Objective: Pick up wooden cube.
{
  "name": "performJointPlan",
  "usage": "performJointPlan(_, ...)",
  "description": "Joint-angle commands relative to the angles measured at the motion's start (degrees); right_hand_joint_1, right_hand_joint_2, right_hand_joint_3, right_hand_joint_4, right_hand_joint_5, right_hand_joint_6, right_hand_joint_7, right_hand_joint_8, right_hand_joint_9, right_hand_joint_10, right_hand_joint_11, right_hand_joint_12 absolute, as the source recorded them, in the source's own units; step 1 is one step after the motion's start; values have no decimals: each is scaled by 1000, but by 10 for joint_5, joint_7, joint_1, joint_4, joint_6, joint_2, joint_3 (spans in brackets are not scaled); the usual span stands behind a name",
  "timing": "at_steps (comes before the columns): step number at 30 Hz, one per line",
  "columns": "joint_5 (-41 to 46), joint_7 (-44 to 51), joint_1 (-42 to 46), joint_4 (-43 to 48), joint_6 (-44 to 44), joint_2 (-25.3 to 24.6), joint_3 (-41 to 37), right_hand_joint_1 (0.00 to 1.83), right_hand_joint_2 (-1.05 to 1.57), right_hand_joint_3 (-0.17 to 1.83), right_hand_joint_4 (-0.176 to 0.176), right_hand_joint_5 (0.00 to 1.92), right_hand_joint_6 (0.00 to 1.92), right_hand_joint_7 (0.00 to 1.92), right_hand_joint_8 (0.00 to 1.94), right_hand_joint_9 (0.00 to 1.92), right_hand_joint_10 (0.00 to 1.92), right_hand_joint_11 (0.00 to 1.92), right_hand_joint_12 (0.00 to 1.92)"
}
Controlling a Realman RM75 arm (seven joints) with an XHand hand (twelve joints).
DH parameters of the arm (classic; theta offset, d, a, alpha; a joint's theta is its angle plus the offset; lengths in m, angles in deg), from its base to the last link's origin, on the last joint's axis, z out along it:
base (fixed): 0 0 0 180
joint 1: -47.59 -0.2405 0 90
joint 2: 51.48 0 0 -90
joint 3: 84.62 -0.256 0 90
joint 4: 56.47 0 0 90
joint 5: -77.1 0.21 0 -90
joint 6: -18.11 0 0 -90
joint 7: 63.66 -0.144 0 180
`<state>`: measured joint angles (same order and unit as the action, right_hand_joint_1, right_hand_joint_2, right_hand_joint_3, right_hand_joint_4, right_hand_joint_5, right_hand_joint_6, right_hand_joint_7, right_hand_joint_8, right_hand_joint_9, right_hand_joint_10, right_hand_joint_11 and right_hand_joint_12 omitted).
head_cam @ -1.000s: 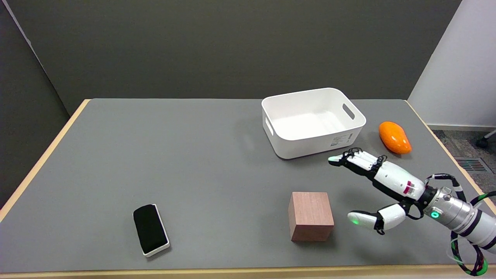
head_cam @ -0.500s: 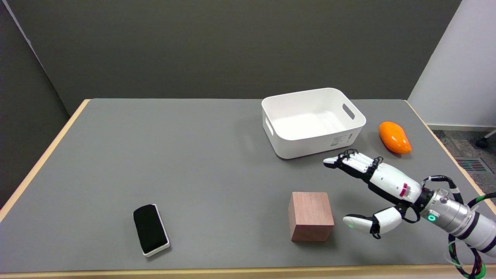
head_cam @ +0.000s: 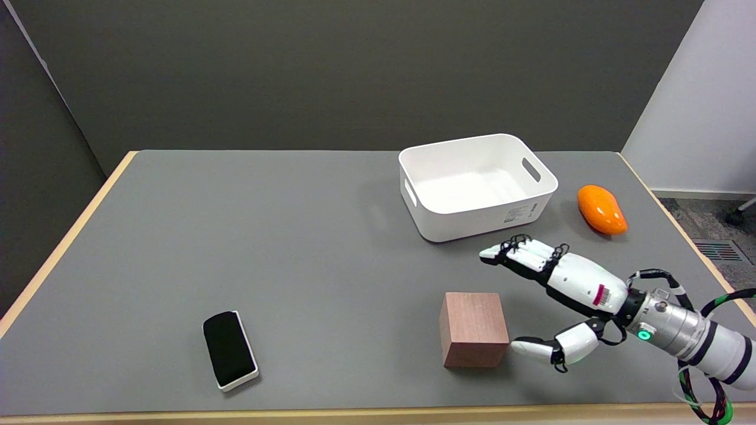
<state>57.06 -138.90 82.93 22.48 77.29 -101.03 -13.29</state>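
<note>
Item 1: wooden cube (head_cam: pixel 473 329). It is sitting flat on the grey table (head_cam: pixel 283 260), toward the near edge and right of centre, one face turned to the camera. Nothing is leaning on it or crowding it, so both its side faces are lying open to a grasp.

Item 2: right hand (head_cam: pixel 555 295). It is reaching in from the lower right, holding nothing, with the digits spread wide. The fingers (head_cam: pixel 517 255) are stretching out above and beyond the cube's far right corner, while the thumb (head_cam: pixel 531 348) is lying low, just beside the cube's near right face; whether it is touching the wood cannot be told. The wide spread appears to be meant to take the cube's full width between thumb and fingers. By my judgement the approach is under way and the closing not yet begun.

Item 3: white bin (head_cam: pixel 477 184). It is standing upright behind the cube, with nothing showing inside.

Item 4: orange object (head_cam: pixel 601 209). It is lying on its side to the right of the bin, well clear of the reach.

Item 5: black pad in a white frame (head_cam: pixel 230 349). It is lying flat at the near left, well apart from the cube and playing no part in the grasp.
</note>
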Motion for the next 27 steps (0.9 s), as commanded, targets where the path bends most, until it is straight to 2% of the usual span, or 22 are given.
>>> performJointPlan(1, -118, -3, 24, 96, -146, -4, 23, 526, 498, 873, -176, 39, 203, 42, 433, -1, 534, -1, 856)
performJointPlan(8, -116, -4, 19, 112, -177, 0, 39, 567, 485, 862, -176, 15, 114, 11, 357, -1, 418, -1, 829)
performJointPlan(18, -92, 2, 1, 134, -235, -10, 67, 566, 485, 862, -176, 7, 109, 10, 362, -1, 447, -1, 838)
performJointPlan(22, -49, 32, -27, 117, -231, -28, 90, 636, 536, 885, -176, 2, 145, 58, 427, -1, 605, -1, 907)
performJointPlan(25, 9, 103, -45, 106, -217, -46, 107, 696, 629, 924, -176, 53, 307, 265, 569, 161, 807, 3, 1108)
performJointPlan(27, 52, 163, -58, 95, -197, -55, 118, 760, 673, 880, -176, 114, 406, 352, 679, 246, 913, 40, 1245)
